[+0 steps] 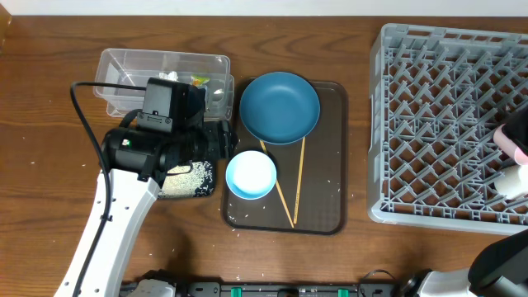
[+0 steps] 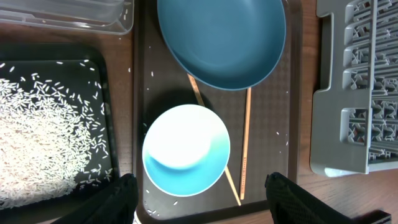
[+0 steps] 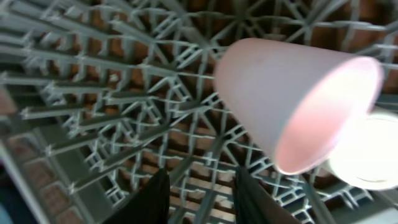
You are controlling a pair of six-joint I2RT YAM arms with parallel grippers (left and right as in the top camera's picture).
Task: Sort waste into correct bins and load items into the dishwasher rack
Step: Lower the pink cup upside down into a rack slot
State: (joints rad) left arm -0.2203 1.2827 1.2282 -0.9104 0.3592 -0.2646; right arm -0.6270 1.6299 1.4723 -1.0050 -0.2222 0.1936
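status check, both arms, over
Left gripper open, over light-blue bowl. Right gripper open over dishwasher rack, pink cup and white cup in it. Blue bowl, chopsticks on brown tray; nothing blocking.

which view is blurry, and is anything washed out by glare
Right wrist: the small pink cup looks soft and close to the lens, the small white cup beside it blown out. Left wrist: sharp, but the light-blue bowl has a washed-out white inside. Overhead: sharp, evenly lit.
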